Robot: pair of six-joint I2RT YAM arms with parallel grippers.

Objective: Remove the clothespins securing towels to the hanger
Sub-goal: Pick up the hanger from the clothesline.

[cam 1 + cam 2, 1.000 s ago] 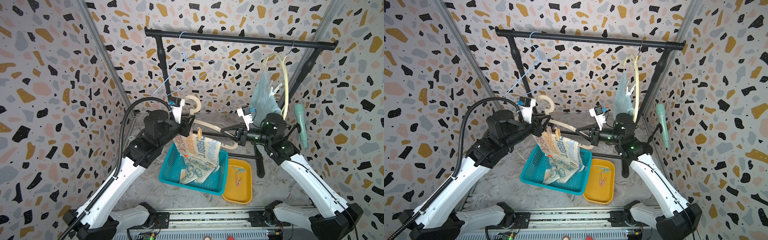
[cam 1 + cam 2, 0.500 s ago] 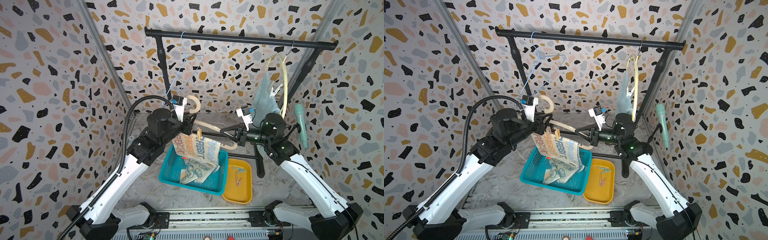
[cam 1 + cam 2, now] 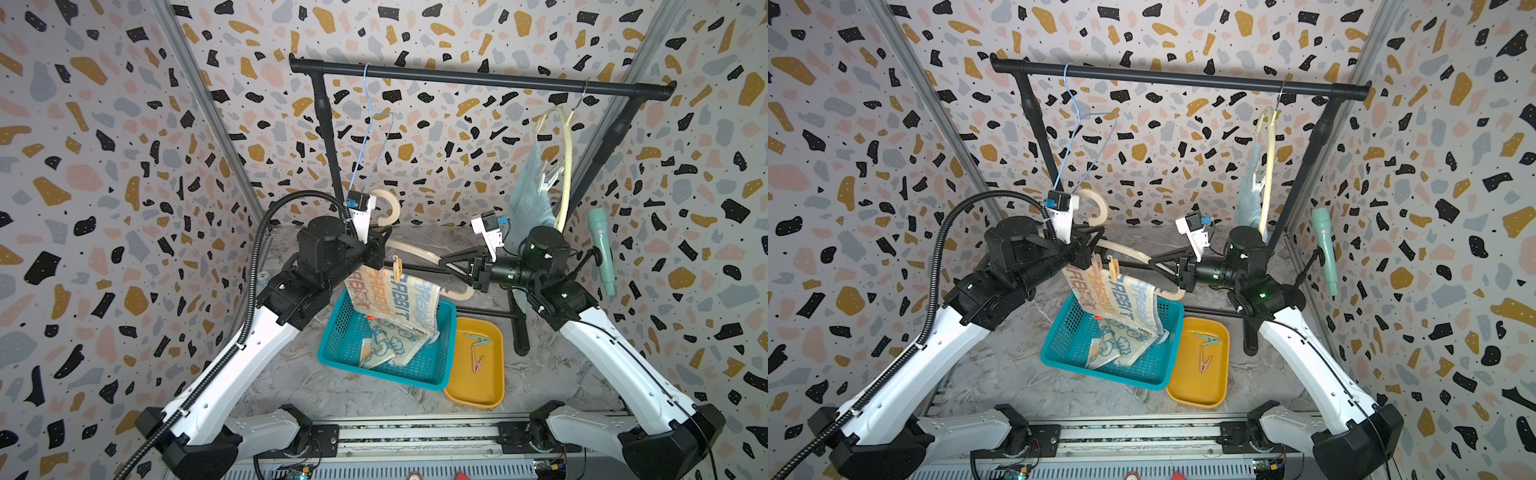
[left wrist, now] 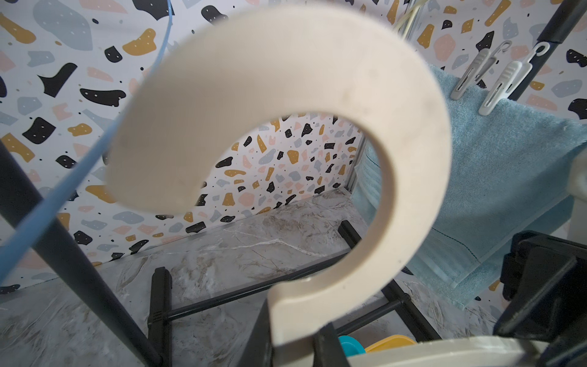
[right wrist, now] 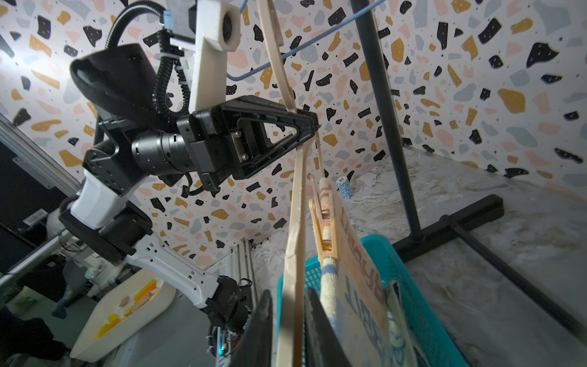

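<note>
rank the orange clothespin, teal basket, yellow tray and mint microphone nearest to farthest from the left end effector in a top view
From the left end effector:
1. orange clothespin, beside it on the RABBIT towel
2. teal basket, below it
3. yellow tray, right of the basket
4. mint microphone, right wall

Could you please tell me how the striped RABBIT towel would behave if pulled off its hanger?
Probably floppy: the striped towel drapes limply over the cream hanger. Likely light: a small orange clothespin pins it.
</note>
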